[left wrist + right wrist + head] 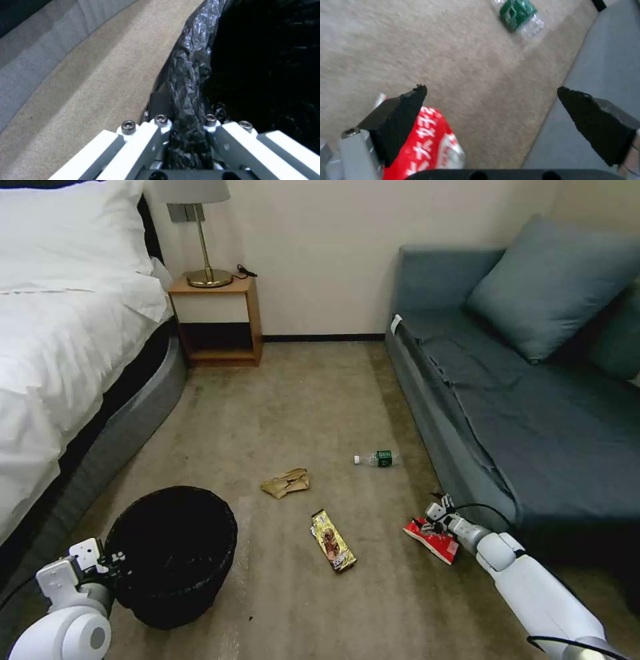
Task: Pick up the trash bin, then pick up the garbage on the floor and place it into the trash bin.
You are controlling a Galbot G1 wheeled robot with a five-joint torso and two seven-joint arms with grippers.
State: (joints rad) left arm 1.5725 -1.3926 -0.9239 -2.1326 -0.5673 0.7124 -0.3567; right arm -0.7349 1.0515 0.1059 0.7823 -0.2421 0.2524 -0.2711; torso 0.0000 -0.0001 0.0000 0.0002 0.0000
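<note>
On beige carpet (300, 407), scattered garbage (332, 540).

Black trash bin (175, 553), red snack wrapper (435, 541)

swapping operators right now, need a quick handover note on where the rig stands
Left end effector: shut on the trash bin, pinching its bag-lined rim at the bed side.
Right end effector: open, low by the sofa, over the red snack wrapper; nothing gripped.
On the carpet: red wrapper, gold-brown bar wrapper, crumpled tan paper bag, small bottle with green label.
Done: bin gripped; whether it is lifted off the floor cannot be told.
Left: all four pieces to go into the bin.
</note>
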